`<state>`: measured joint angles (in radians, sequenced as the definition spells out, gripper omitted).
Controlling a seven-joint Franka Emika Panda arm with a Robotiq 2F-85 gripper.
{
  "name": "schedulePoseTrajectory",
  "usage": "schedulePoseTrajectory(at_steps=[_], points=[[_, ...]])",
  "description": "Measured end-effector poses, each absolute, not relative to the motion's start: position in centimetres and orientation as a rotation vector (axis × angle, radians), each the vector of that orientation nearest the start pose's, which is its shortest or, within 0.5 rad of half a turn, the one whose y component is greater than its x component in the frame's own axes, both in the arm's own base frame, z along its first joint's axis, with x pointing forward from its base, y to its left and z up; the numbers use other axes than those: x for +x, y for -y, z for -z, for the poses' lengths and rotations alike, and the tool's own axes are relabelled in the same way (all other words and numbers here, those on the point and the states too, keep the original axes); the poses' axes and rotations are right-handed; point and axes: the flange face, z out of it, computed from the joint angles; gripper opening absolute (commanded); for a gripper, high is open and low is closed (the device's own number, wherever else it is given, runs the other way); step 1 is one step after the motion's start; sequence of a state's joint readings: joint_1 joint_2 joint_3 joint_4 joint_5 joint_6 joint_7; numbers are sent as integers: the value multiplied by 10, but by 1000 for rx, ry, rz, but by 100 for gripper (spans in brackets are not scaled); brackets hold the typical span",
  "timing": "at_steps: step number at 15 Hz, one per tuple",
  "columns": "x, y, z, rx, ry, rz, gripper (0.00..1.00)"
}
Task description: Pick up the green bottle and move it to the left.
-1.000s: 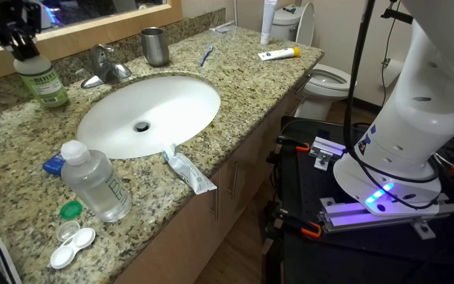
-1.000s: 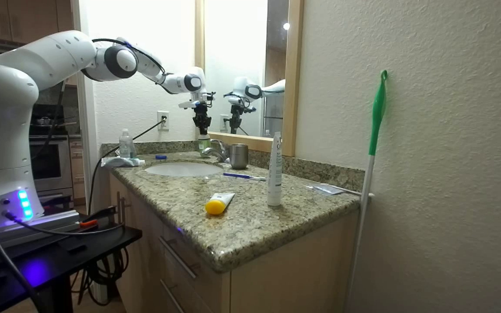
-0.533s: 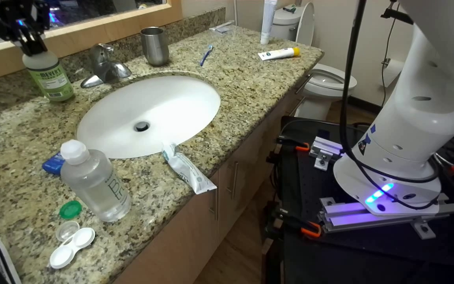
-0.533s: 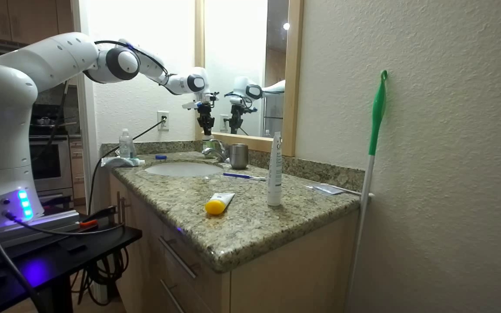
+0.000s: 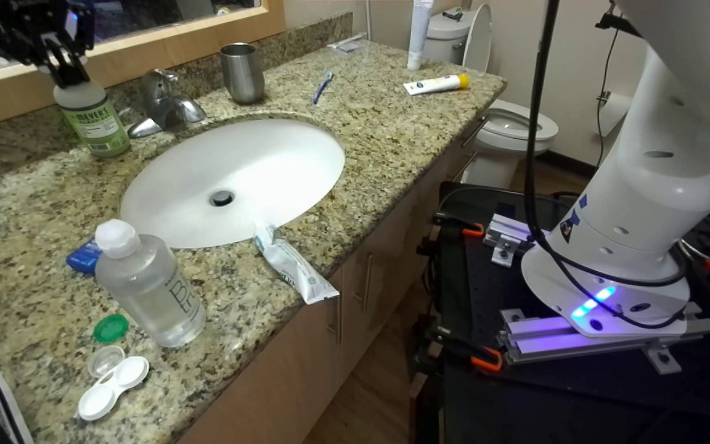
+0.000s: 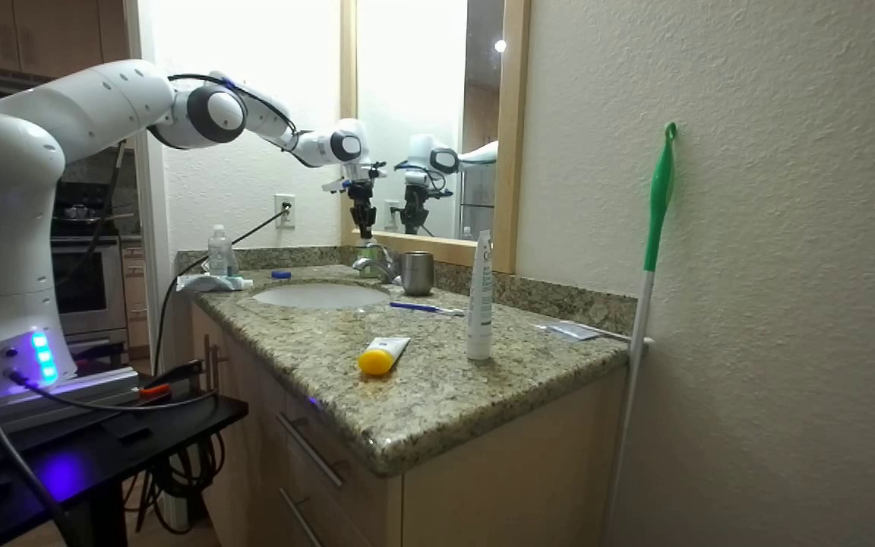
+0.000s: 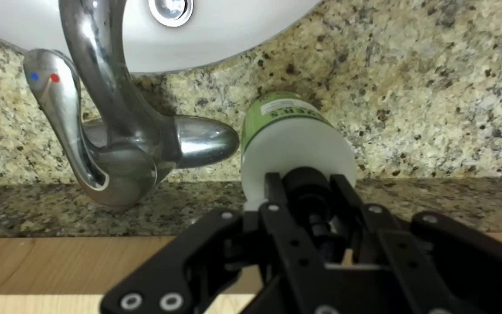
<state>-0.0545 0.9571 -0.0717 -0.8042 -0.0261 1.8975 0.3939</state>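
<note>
The green bottle (image 5: 97, 127) has a green label, a pale body and a black collar at its top. It stands upright at the back of the counter, beside the faucet, and also shows in an exterior view (image 6: 369, 263). In the wrist view the bottle (image 7: 296, 141) is seen from above, close to the faucet's rounded end. My gripper (image 7: 304, 181) is shut on its black top, one finger on each side. The gripper also shows in both exterior views (image 5: 70, 75) (image 6: 365, 232). I cannot tell whether the bottle's base touches the counter.
The faucet (image 5: 167, 105) and sink (image 5: 232, 154) adjoin the bottle. A grey metal cup (image 5: 243, 73) stands beyond the faucet. A larger clear bottle (image 5: 151, 290), a blue item (image 5: 84, 256) and a toothpaste tube (image 5: 293, 265) are nearer the front. The mirror frame (image 7: 103, 261) is behind.
My gripper and the green bottle have moved together to the right in both exterior views, closer to the faucet. In an exterior view they sit at about the same height. Other objects have not moved.
</note>
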Motion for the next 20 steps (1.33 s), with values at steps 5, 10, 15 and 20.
schedulePoseTrajectory(at_steps=[5,10,15,20], points=[[793,86,-364,-3059,-901,194,55],[794,92,-373,-3018,-996,224,84],[795,88,-401,-2976,-1077,268,100],[773,50,-489,-2899,-1129,234,100]])
